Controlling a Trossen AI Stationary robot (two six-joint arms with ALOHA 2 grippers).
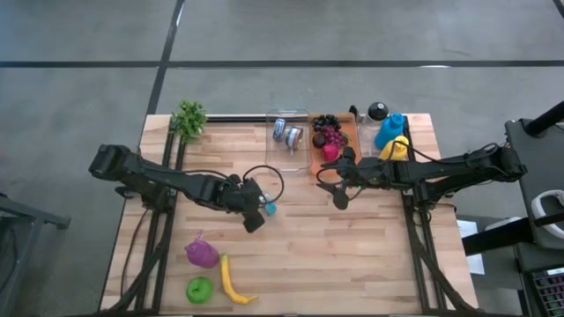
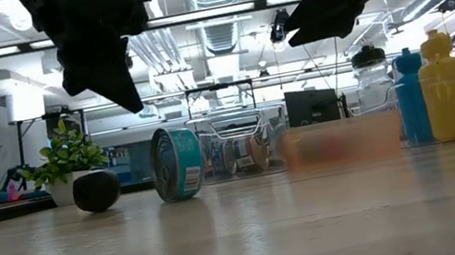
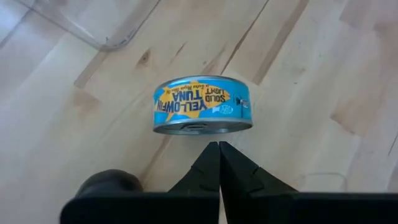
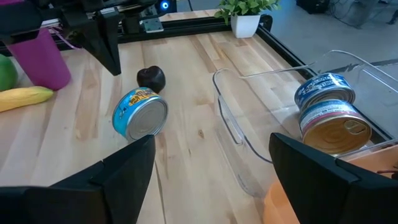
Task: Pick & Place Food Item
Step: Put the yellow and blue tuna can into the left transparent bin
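Observation:
A blue yellowfin tuna can (image 3: 202, 104) rests on its curved wall on the wooden table, also seen as the can (image 1: 269, 209) in the high view and the can (image 4: 140, 113) in the right wrist view. My left gripper (image 3: 219, 151) is shut and hovers just short of it, raised above the table in the low view (image 2: 131, 102). A small dark round fruit (image 4: 150, 78) sits beside the can. My right gripper (image 4: 211, 140) is open, hanging above the table next to the clear bin (image 1: 289, 141), to the right of the can.
The clear bin's wall (image 4: 233, 124) holds two tins (image 4: 326, 106). An orange tray of fruit (image 1: 335, 136), blue and yellow bottles (image 1: 392, 136) and a plant (image 1: 188, 119) line the far edge. A purple cup (image 1: 201, 254), banana (image 1: 231, 280) and green apple (image 1: 199, 289) lie near-left.

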